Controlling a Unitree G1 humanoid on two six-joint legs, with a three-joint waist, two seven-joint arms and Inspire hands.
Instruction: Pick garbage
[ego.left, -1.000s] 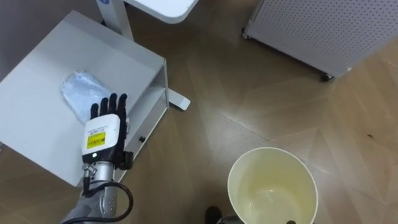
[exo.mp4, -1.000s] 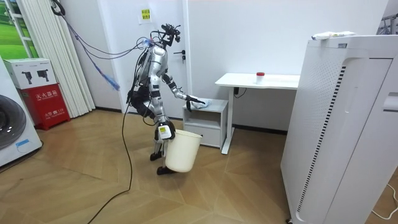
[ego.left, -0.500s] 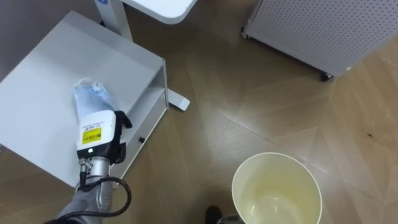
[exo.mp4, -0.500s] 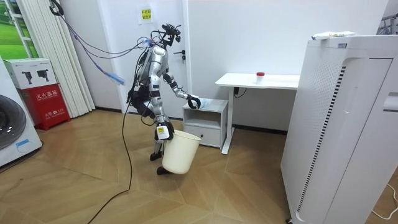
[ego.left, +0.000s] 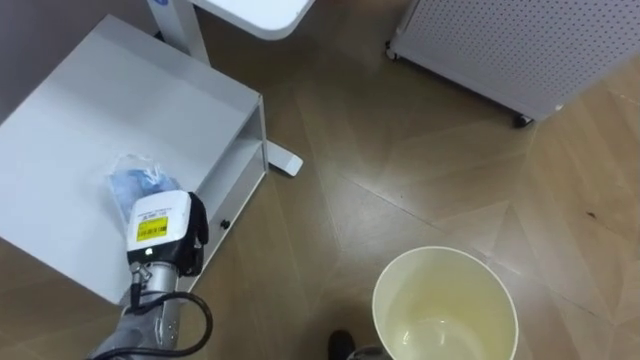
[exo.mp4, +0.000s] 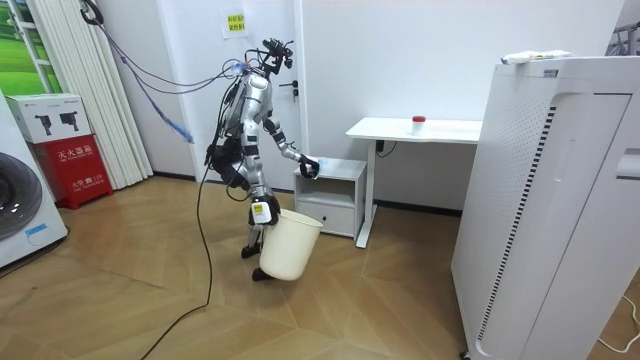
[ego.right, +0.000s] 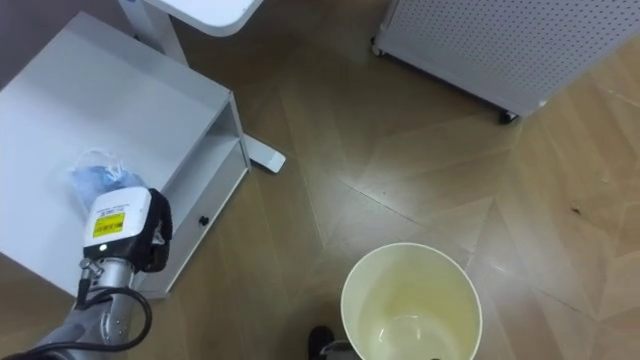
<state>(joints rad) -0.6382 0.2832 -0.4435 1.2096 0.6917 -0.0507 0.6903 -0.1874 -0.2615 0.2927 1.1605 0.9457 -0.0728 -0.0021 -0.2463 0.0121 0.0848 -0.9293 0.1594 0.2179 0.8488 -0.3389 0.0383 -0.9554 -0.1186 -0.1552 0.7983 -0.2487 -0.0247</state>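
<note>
On the white cabinet (ego.left: 90, 110) top | left hand (ego.left: 163, 222) palm down, arm stretched forward, fingers curled onto the crumpled blue-white bag (ego.left: 135, 185) | right hand (exo.mp4: 262, 211) low at the rim of the cream bin (ego.left: 395, 285), its grasp cannot be told

On the back of the left hand (ego.left: 163, 232), at the lower left of the eye views, you see a yellow label (ego.left: 152, 229) with dark print, too small to read. In the room view, a yellow sign (exo.mp4: 233, 24) hangs on the wall (exo.mp4: 400, 60) at upper left, and a white carton (exo.mp4: 50, 116) at far left bears a dark picture; you can read neither.
</note>
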